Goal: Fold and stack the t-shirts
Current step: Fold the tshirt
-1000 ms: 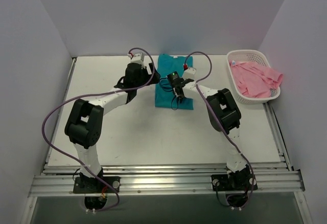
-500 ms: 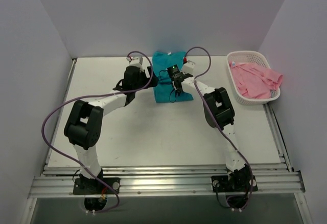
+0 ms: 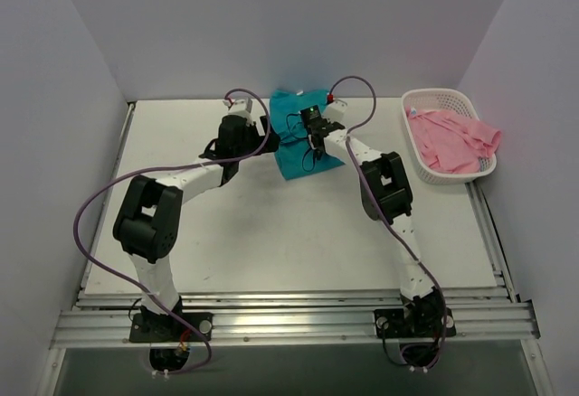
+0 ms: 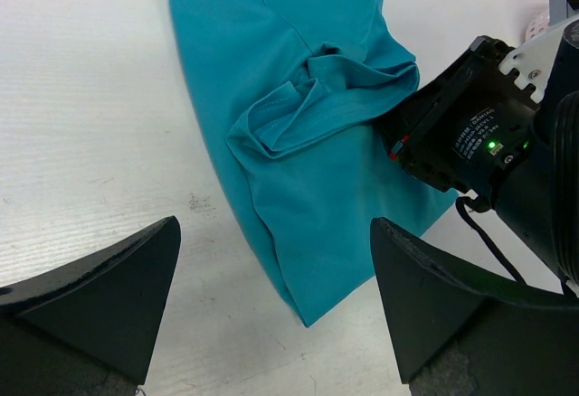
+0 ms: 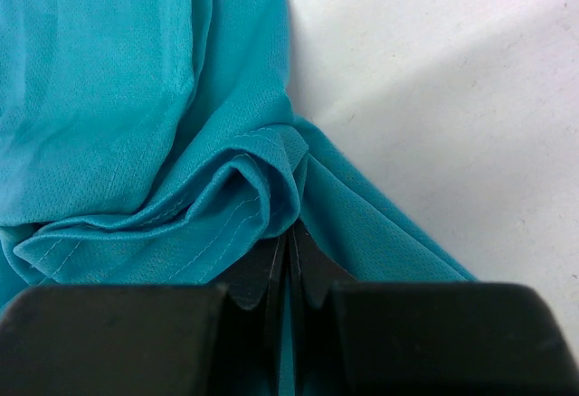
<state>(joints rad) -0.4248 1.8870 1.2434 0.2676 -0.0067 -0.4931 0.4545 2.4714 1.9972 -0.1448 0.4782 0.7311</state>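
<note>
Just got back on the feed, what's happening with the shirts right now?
The right gripper is shut on a bunched fold of the teal t-shirt, which lies partly folded at the back of the table. The left gripper is open above that shirt, gripping nothing. The pink t-shirt lies in the white basket on the right, not yet folded.

teal t-shirt (image 3: 301,154): plain, partly folded, lying skewed on the surface (image 3: 226,224) at far middle; one hemmed edge bunched into rumpled folds, pinched in the right claw (image 5: 288,244) | pink t-shirt (image 3: 452,138): light pink, crumpled loose in the basket (image 3: 441,92) at far right, part draped over its right rim
</note>
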